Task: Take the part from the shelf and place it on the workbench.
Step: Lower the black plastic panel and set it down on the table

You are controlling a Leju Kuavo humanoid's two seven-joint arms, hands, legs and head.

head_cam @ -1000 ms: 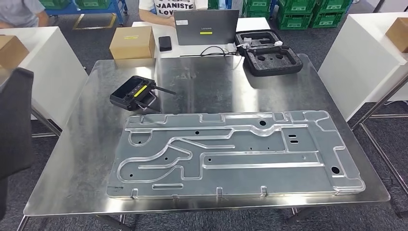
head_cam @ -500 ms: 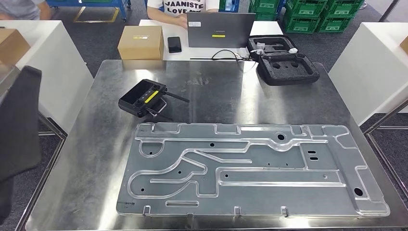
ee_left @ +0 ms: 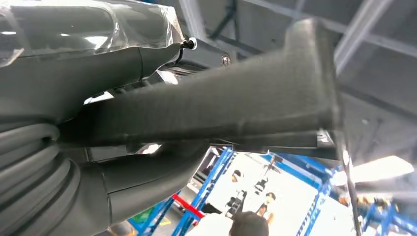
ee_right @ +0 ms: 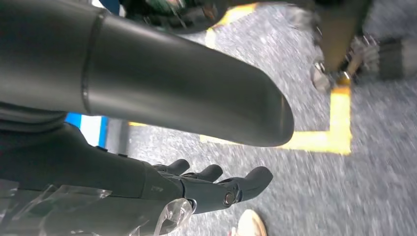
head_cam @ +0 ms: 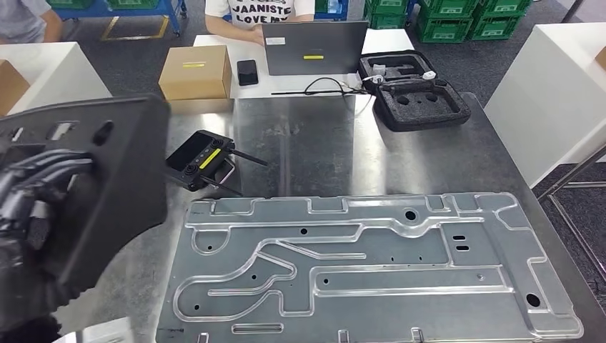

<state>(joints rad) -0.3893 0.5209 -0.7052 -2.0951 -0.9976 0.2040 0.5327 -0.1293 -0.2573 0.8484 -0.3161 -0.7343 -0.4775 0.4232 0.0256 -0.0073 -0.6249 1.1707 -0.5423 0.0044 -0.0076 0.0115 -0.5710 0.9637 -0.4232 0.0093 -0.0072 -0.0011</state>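
Observation:
The part (head_cam: 107,179) is a flat black piece with several cut-outs, held up at the left of the head view over the left edge of the steel workbench (head_cam: 300,143). My left hand (head_cam: 28,207) grips it from behind, dark fingers wrapped on its near side. In the left wrist view the part (ee_left: 221,103) runs as a thick dark bar clamped in my left hand (ee_left: 74,73). My right hand (ee_right: 211,189) hangs over the grey floor with its fingers apart and nothing in them.
A large grey metal plate (head_cam: 371,264) covers the near half of the workbench. Behind it lie a black remote controller (head_cam: 200,161) and a black foam case (head_cam: 418,89). Farther back are a cardboard box (head_cam: 194,71), a laptop (head_cam: 314,46) and a seated person (head_cam: 261,11). White tables (head_cam: 557,78) flank both sides.
The camera has shifted, so the whole table scene moved in the picture. My left hand has brought the black part up and rightward from the left edge, over the workbench's left side.

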